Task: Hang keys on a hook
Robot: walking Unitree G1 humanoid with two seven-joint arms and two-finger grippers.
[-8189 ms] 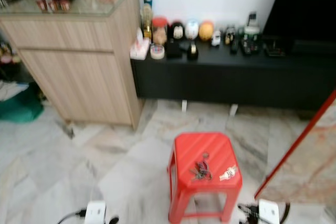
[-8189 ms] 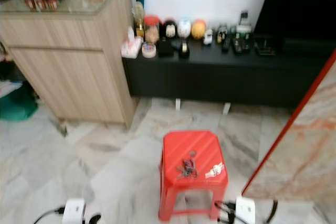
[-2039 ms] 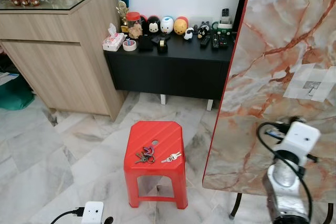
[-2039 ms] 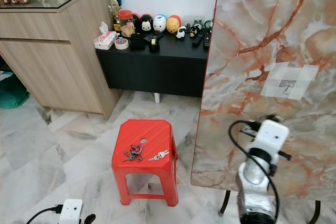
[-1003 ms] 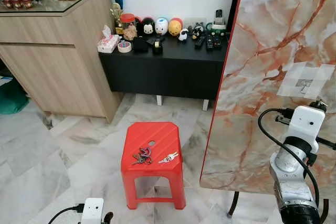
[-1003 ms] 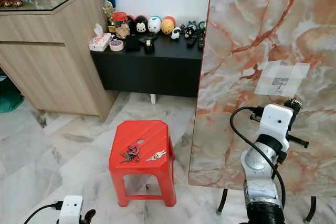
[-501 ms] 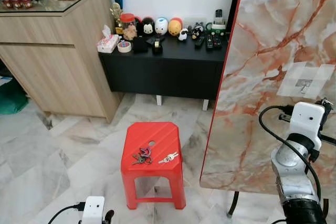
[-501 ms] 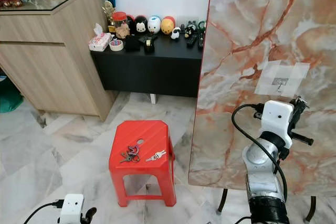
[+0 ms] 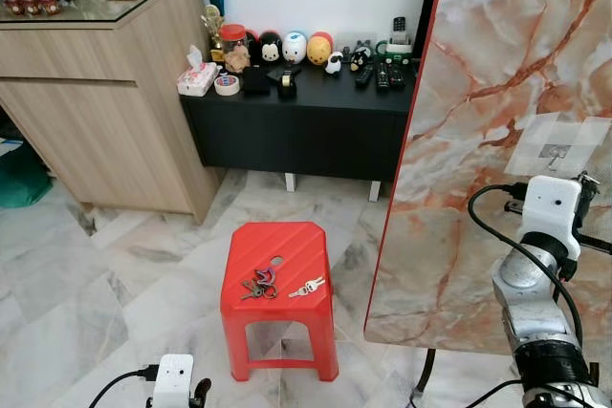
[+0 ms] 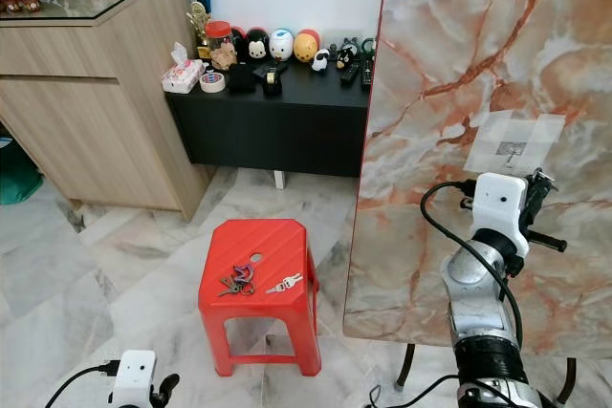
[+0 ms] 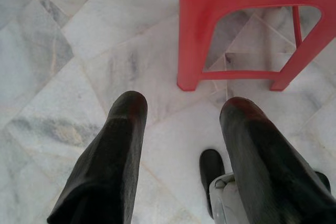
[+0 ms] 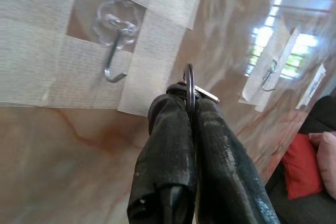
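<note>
Two black fingers of the right gripper (image 12: 190,100) are clamped on a thin metal key ring (image 12: 189,83), held just beside the small metal hook (image 12: 116,51) taped to the upright marble-patterned board (image 9: 478,121). Two more bunches of keys (image 9: 259,284) lie on the red plastic stool (image 9: 280,265). Left gripper (image 11: 181,106) hangs low over the marble floor (image 9: 76,303), fingers spread apart.

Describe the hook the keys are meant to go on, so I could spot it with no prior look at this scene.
Find the tall marble-patterned panel with the red edge standing right of the red stool. High on its face sits a pale taped patch; the small metal hook is at its centre, just beyond the right end effector pinching a key ring.
</note>
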